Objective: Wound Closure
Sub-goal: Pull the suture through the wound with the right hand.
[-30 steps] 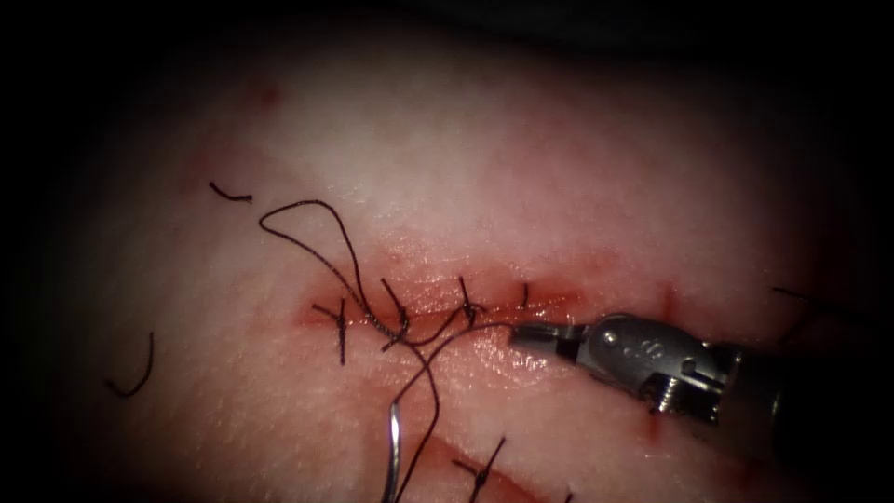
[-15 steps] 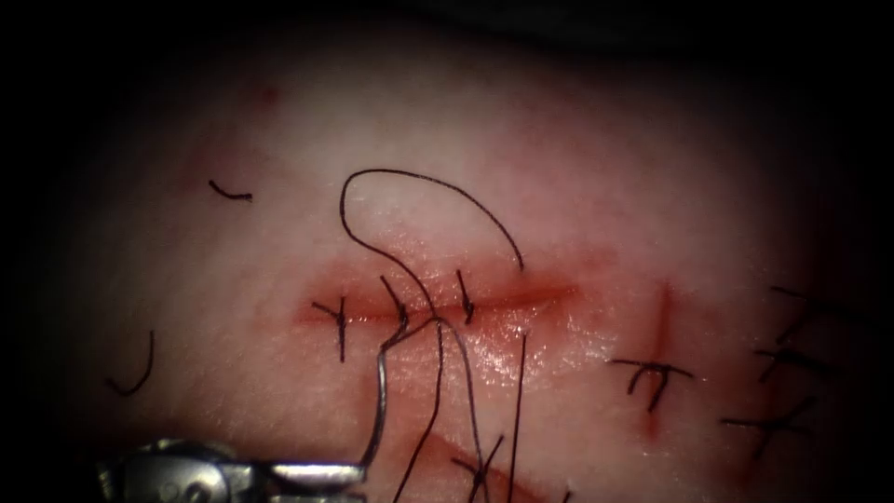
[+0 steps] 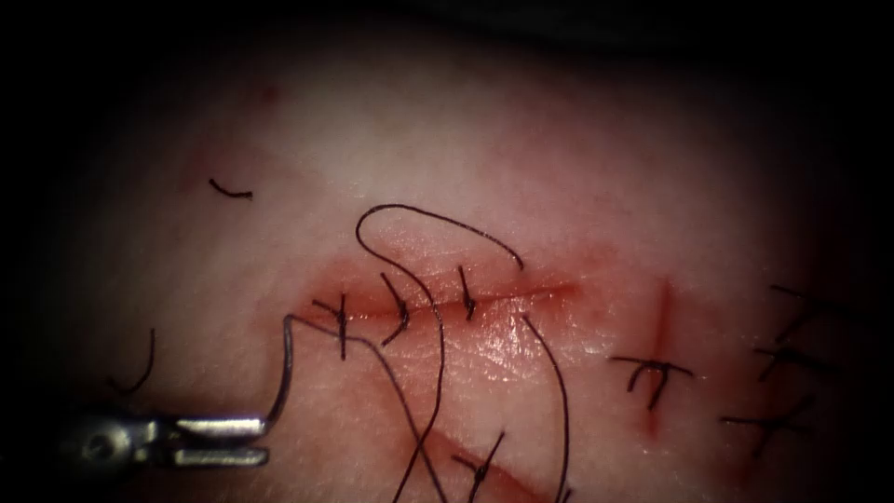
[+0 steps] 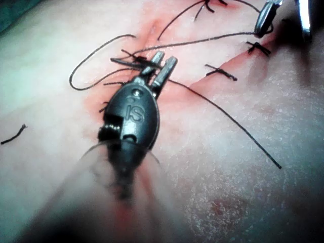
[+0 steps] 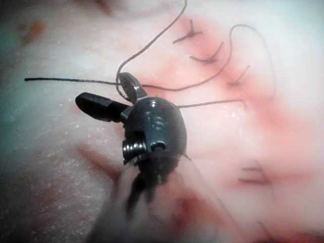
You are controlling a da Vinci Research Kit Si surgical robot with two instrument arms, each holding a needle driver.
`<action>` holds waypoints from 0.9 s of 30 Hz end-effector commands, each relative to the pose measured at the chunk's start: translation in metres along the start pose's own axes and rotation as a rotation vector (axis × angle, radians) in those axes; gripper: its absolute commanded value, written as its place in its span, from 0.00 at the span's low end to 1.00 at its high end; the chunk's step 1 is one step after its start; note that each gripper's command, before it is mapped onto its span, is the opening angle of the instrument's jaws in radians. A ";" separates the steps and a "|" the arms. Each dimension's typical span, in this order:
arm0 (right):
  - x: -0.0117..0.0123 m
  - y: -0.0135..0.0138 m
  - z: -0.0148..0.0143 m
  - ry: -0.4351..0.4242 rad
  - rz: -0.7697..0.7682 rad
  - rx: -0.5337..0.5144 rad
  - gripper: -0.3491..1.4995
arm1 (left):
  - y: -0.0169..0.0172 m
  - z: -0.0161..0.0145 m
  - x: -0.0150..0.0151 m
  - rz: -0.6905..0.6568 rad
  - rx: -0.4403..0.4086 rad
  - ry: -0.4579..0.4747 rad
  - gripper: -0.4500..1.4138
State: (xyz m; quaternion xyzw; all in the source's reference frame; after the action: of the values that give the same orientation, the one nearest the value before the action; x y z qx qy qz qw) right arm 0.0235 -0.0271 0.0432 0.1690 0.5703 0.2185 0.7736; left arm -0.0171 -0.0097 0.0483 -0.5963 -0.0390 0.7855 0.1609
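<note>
Left tool's jaws (image 3: pixel 265 440): closed on the needle; we see them low and to the left of the cut.
Right tool's jaws (image 5: pixel 104 91): we see them spread wide in the right wrist view, gripping nothing; a strand of thread runs across them.
Needle (image 3: pixel 285 368): held at the end away from the thread; it curves up from the jaws, free of the tissue, left of the cut.
Thread (image 3: pixel 438 373): leaves the needle's upper end, runs right below the cut, and loops above it.
Cut (image 3: pixel 531 294): a horizontal line with red fluid (image 3: pixel 368 312) along it, crossed by three stitches (image 3: pixel 342 326).
Tissue (image 3: pixel 559 168): pale; we see cut ends of thread (image 3: pixel 140 368) lying well left of the cut.
</note>
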 end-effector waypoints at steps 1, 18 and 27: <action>-0.0009 0.0024 0.0004 -0.004 -0.034 -0.030 0.95 | -0.0007 0.0000 -0.0006 -0.001 0.019 -0.003 0.00; -0.0047 0.0110 -0.0006 -0.001 -0.175 -0.151 0.98 | -0.0082 -0.0078 -0.0043 -0.041 0.346 -0.014 0.00; -0.0043 0.0106 -0.0021 0.040 -0.117 -0.158 0.91 | -0.0102 -0.0096 -0.0069 -0.018 0.450 -0.081 0.00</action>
State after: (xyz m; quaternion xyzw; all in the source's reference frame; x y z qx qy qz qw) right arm 0.0180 -0.0204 0.0507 0.0679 0.5744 0.2247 0.7842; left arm -0.0037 -0.0038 0.0541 -0.5119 0.1261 0.7966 0.2958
